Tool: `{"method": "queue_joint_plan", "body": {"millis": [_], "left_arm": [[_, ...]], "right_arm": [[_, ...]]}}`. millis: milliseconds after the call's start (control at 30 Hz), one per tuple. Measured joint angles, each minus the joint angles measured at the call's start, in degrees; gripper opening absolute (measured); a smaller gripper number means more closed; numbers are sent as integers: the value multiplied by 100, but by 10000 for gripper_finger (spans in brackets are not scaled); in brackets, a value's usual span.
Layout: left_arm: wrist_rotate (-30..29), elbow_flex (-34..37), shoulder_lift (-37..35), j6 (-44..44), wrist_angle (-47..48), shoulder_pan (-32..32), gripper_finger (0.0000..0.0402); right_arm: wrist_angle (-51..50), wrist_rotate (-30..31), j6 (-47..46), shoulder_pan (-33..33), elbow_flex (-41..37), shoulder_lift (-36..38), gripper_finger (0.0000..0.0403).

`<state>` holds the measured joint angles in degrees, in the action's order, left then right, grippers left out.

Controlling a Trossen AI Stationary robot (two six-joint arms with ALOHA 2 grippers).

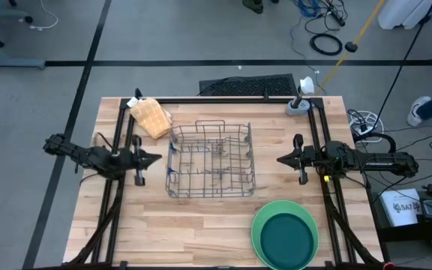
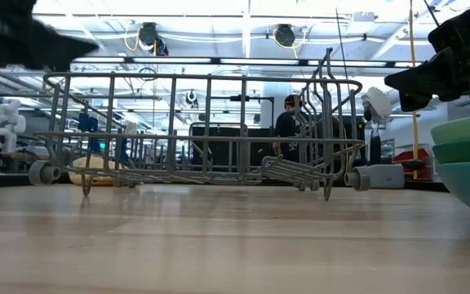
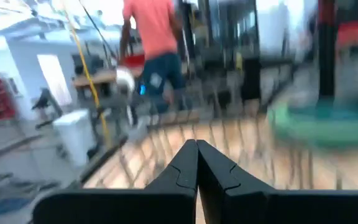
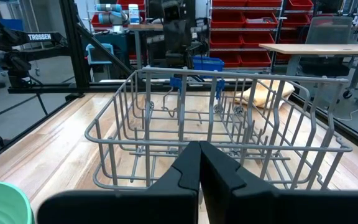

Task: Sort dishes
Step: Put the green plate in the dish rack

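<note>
A stack of plates (image 1: 285,235) sits on the table's near right: a large light green plate with a dark teal one nested on top. Its edge shows in the low view (image 2: 468,163) and in the right wrist view (image 4: 2,199). My left gripper (image 1: 156,157) hovers shut to the left of the wire rack (image 1: 211,160), pointing at it; its fingertips (image 3: 197,144) meet. My right gripper (image 1: 282,159) hovers shut to the right of the rack, facing it (image 4: 199,147). Neither touches anything.
The wire rack (image 4: 216,124) stands mid-table between the two grippers. A tan waffle cloth (image 1: 152,117) lies at the far left, beyond the rack. Black frame bars run along the table's left, right and far edges. People stand in the room behind.
</note>
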<state>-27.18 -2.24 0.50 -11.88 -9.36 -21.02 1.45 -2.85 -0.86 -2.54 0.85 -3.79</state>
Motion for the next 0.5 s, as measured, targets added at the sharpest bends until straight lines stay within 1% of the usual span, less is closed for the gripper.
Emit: {"method": "queue_joint_plan", "body": {"millis": [33, 67, 167, 233, 300, 367, 433, 500], "left_arm": [[19, 0, 5, 336, -419, -2, 5], [15, 0, 5, 494, -882, 0, 5], [-127, -4, 11, 555, -2338, 0, 5], [-149, -9, 12, 660, -3103, 0, 5], [-74, -17, 31, 771, -3417, 1, 5], [191, -81, 151, 501, -3436, 23, 5], [327, -351, 428, 539, -3449, 66, 5], [623, -677, 867, 659, -3440, 90, 5]], "right_arm": [[-1, 2, 0, 1, -1, -2, 0], [-2, 2, 1, 1, -1, -1, 0], [0, 2, 0, 0, 0, 0, 0], [0, 2, 2, 1, -1, -2, 0], [-1, 0, 1, 1, 0, 0, 0], [0, 2, 1, 1, -1, 0, 0], [0, 0, 1, 1, 0, 0, 0], [0, 1, 2, 1, -1, -1, 0]]}}
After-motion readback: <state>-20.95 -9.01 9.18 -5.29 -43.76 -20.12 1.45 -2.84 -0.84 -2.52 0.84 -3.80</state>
